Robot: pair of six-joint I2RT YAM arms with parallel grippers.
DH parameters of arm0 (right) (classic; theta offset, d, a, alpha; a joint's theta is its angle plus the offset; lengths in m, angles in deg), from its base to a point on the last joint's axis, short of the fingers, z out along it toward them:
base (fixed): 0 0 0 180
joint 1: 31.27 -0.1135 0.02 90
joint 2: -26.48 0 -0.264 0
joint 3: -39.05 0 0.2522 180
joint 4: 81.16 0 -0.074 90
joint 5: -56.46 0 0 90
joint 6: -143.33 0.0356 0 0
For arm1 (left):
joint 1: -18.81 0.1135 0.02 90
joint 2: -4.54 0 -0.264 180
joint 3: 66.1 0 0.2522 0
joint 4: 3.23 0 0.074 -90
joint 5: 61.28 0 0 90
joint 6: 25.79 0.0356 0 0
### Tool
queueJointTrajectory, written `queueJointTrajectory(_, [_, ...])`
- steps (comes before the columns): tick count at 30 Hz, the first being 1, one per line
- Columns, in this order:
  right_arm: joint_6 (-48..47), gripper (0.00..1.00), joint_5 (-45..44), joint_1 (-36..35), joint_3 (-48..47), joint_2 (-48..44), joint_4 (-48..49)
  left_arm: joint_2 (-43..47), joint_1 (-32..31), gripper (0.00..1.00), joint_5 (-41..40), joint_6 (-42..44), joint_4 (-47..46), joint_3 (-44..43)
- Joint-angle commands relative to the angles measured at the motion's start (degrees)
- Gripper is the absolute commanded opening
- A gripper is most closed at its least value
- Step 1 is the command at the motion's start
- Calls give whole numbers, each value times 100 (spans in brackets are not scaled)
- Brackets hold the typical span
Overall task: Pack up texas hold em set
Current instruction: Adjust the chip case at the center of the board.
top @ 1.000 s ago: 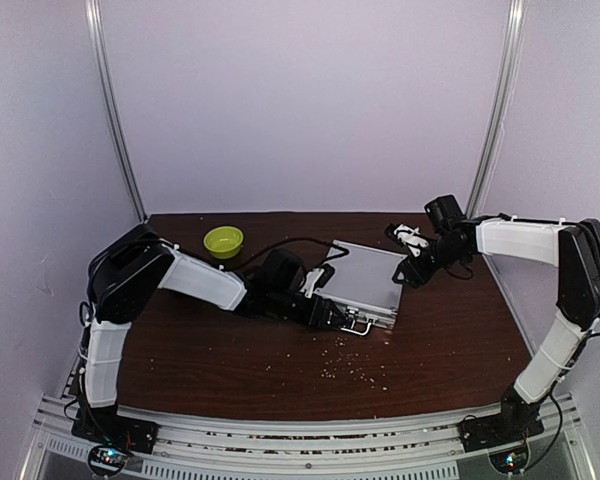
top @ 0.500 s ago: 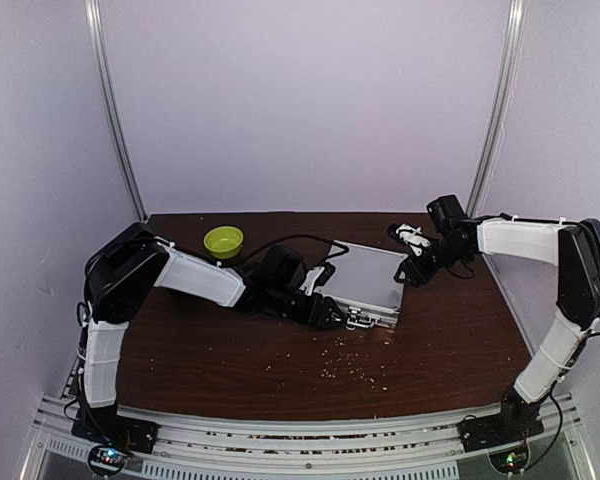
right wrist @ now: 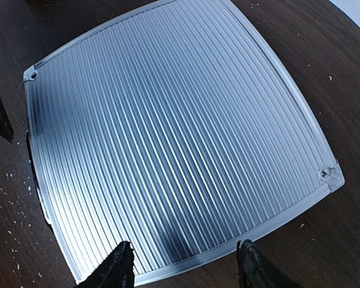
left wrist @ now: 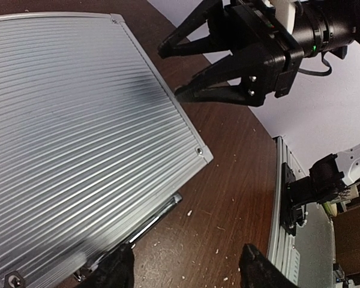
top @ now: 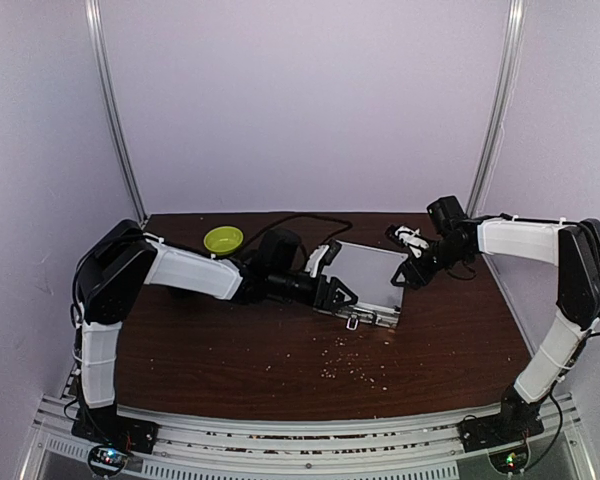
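The left fingers [left wrist: 115, 271] stand partly spread, with only bare bench and a few crumbs between them; they hold nothing. The right fingers [right wrist: 119, 268] are parted about as far, also empty, and hang over the ribbed lid near its edge. The silver aluminium briefcase [top: 372, 282] lies shut and flat on the dark wooden bench [top: 230, 350], right of centre in the top view. Its handle [top: 352, 322] sits on the near edge, at about 7 o'clock, close to the left fingers, which are at the case's 8 o'clock side. The right fingers are at its 3 o'clock side. White crumbs [top: 350, 365] dot the bench at 6 o'clock from the case. A lime-green bowl [top: 223, 240] stands well apart at 10 o'clock.
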State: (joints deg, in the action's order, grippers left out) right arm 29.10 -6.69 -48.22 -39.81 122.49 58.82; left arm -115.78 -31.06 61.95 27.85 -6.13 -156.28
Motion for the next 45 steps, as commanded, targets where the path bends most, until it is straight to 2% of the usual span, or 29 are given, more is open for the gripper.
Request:
queueJointTrajectory(1, [-97,60,301,16,-8,-88,-112,228,20,61,-74,110,-163,39])
queueJointTrajectory(3, [-108,60,276,16,29,-176,-85,412,14,61,-177,251,25,88])
queueJointTrajectory(8, [-88,60,242,16,22,-255,-56,835,-158,70,-726,830,1052,229])
queueJointTrajectory(14, [24,60,-98,20,-84,-122,-66,436,-549,72,-1077,1078,1819,-56])
queueJointTrajectory(22, [313,61,-149,449,-249,-55,232,-227,-630,72,-1109,1050,1782,-556])
queueJointTrajectory(38, [512,63,9,962,-1636,1231,243,-857,-571,73,-1601,764,1844,-1062])
queueJointTrajectory(45, [438,63,346,966,-1672,1541,174,-1054,-542,73,-1403,734,1863,-1235])
